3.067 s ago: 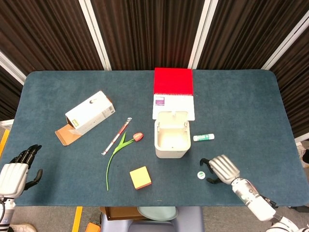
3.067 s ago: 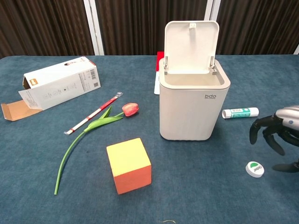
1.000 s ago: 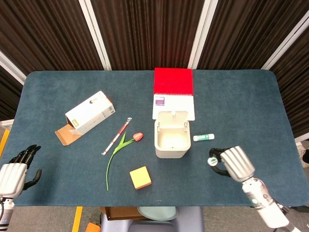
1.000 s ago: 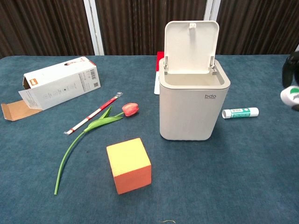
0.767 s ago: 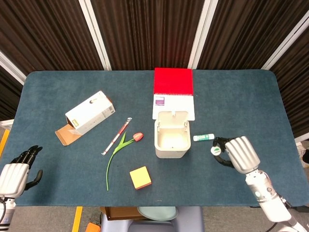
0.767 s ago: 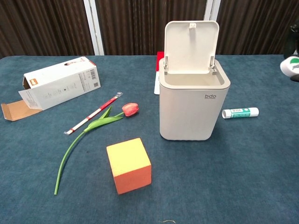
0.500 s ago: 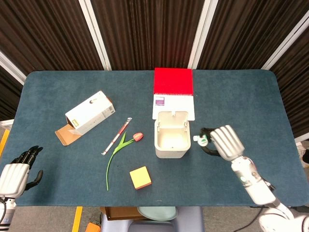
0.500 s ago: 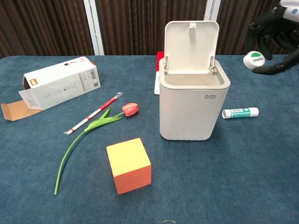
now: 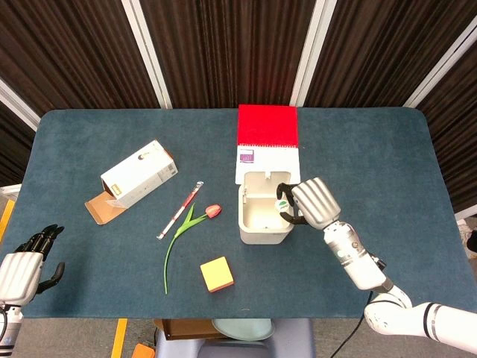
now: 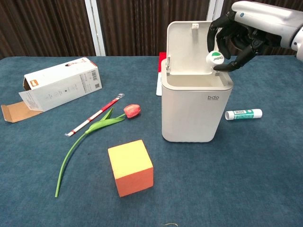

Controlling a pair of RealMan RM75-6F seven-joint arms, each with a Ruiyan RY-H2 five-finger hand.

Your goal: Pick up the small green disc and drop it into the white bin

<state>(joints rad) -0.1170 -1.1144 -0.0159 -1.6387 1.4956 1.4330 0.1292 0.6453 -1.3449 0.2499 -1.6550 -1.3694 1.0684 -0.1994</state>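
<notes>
The white bin stands mid-table with its lid flipped up; in the head view I look down into the bin. My right hand hovers over the bin's right rim and pinches the small green and white disc between thumb and a finger. From above, the disc sits just inside the bin's right edge, with the right hand beside it. My left hand hangs open off the table's near left corner, holding nothing.
A white and green glue stick lies right of the bin. A tulip, a red-white straw, a yellow-orange cube and an opened carton lie to the left. A red notebook lies behind the bin.
My right hand lifted the disc off the table at the right and carried it left and up, from beside the bin to over its right rim. The left hand stayed put.
</notes>
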